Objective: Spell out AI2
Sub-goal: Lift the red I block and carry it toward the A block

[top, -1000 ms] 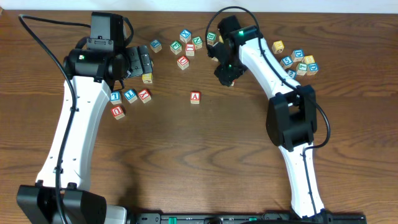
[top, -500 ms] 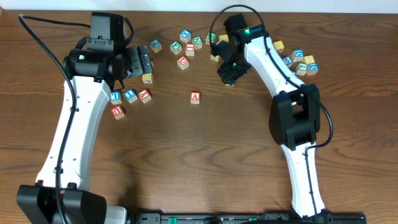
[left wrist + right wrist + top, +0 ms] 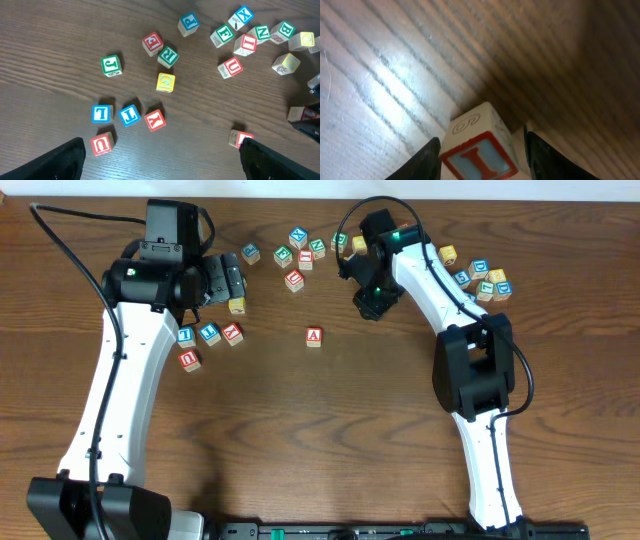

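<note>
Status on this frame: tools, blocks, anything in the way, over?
Left tool open, empty. Right tool closing on I block. A block alone mid-table, nothing between them.

Overhead: bright, even light from above. Dark brown wooden tabletop sharp to every edge. Soft, short shadows under white robot arms.

Left wrist: crisp centre, mild bending toward frame corners. Left gripper's fingers black, blurred.

Right wrist: white glare patch on wood grain, deep shadow beside it. Pale wooden cube with red-bordered red I close, slightly soft.
</note>
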